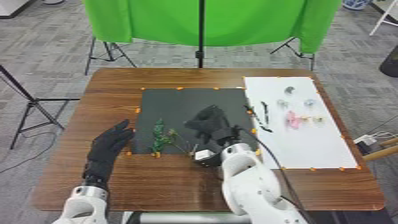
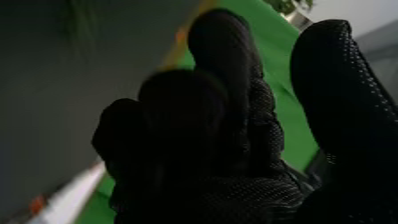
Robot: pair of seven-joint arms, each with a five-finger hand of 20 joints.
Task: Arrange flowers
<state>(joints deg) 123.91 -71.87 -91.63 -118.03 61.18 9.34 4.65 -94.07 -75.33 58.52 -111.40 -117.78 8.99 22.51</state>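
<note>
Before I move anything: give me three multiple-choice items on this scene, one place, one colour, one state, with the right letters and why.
1. Where does the pink flower lie?
A) on the black mat
B) on the white sheet
C) on bare wood

2. What colour is the cloth beyond the table?
A) green
B) red
C) white

3. How is the left hand?
A) balled into a fist
B) gripping a stem
C) fingers out straight, nothing held

1 B: the head view has white all round the flower.
2 A: the hanging cloth is bright green.
3 C: the fingers stretch away from the palm, with no stem in them.
</note>
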